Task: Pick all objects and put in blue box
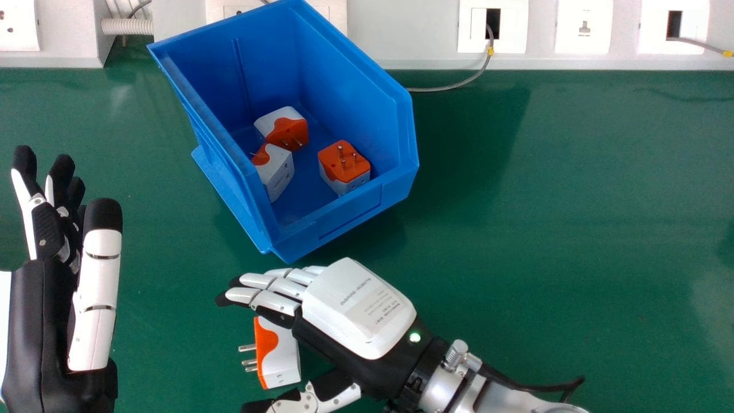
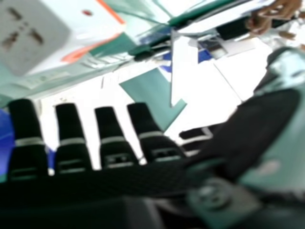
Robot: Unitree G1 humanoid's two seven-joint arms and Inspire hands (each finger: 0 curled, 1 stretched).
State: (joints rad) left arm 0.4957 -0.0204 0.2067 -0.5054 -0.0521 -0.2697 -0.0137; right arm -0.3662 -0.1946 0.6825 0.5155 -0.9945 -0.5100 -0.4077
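Observation:
In the head view my right hand (image 1: 358, 307) is low over the green table, open, palm side toward an orange-and-white adapter (image 1: 281, 353). That adapter lies between its fingers and thumb, prongs pointing left, not gripped. The right hand view has my right hand (image 2: 112, 138) with fingers extended and the white adapter (image 2: 38, 36) close by. My left hand (image 1: 97, 298) is held upright and open at the left. Beyond both hands stands the blue box (image 1: 350, 221); inside are an adapter (image 1: 287, 129), a second adapter (image 1: 276, 172) and a third adapter (image 1: 344, 166).
A white trunking with sockets (image 1: 424, 34) runs along the table's back edge behind the box. From one socket a grey cable (image 1: 453, 87) loops down onto the table. Green tabletop (image 1: 545, 229) stretches to the right of the box.

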